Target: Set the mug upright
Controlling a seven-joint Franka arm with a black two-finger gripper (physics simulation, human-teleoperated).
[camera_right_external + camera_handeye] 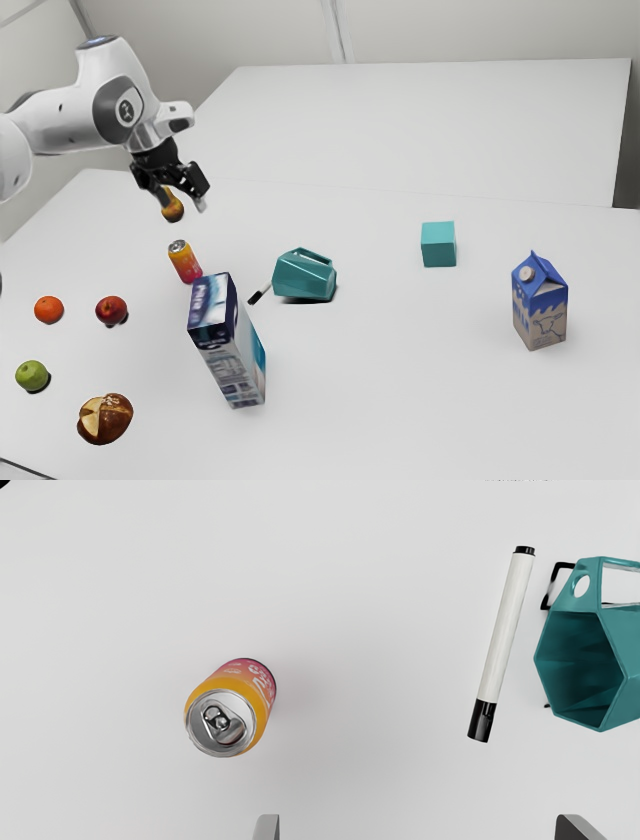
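A brown bread roll is lying nearest on the white surface, and a tall blue-and-white carton is standing upright just beyond it, toward the exterior view's right. A green apple is sitting near the exterior view's left edge, while a blue milk carton is standing well apart on the exterior view's right. Farther back, a red apple and an orange are resting near each other. The teal mug is lying on its side near the middle of the surface, beyond the tall carton; its mouth is facing the marker, which is lying just beside it with its black cap pointing away from the mug's handle. On the marker's other side, an orange-and-pink can is standing upright. A teal cube is sitting beyond the mug, toward the exterior view's right. Farther off, a rounded orange-brown thing is showing partly behind the claw. The claw is hanging above the surface, its fingers standing wide apart and holding nothing, and the white arm is reaching in from the exterior view's left.
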